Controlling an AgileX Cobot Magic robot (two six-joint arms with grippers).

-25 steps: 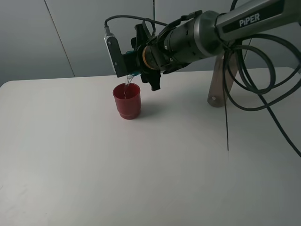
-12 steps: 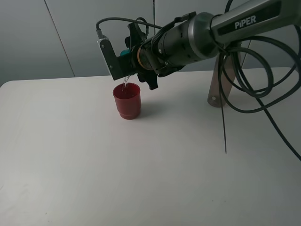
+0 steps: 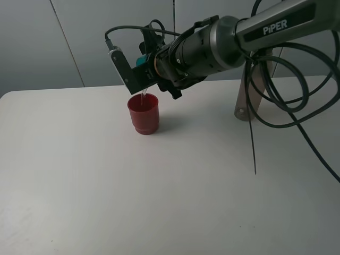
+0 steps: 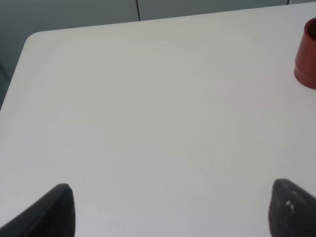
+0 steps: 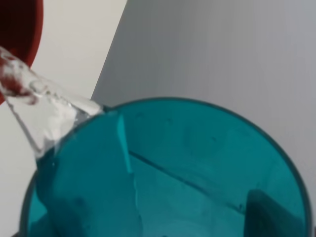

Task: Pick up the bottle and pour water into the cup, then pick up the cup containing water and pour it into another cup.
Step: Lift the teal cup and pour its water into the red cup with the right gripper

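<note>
- The right gripper (image 3: 144,66) is clamped on the teal cup (image 5: 168,170) and holds it in the air, tipped steeply toward the red cup (image 3: 143,113).
- From the high camera only a small patch of teal shows between the black gripper parts, just above and slightly behind the red cup's rim.
- A thin stream of water (image 3: 143,96) falls from the teal cup's lip into the red cup's open mouth.
- In the right wrist view the teal cup's rim fills most of the picture, and water (image 5: 42,116) spills over its edge toward the red cup (image 5: 17,34) below.
- The red cup stands upright on the white desk (image 3: 170,186), toward the desk's far side and left of centre.
- The bottle stands on the desk at the right, partly hidden by the right arm and its cables.
- The left gripper (image 4: 168,207) shows only as two dark fingertips (image 4: 54,210) at the edge of its wrist view; they stand well apart with nothing between them.
- In that wrist view part of the red cup (image 4: 307,54) sits on the desk (image 4: 148,123), well apart from the left gripper.
</note>
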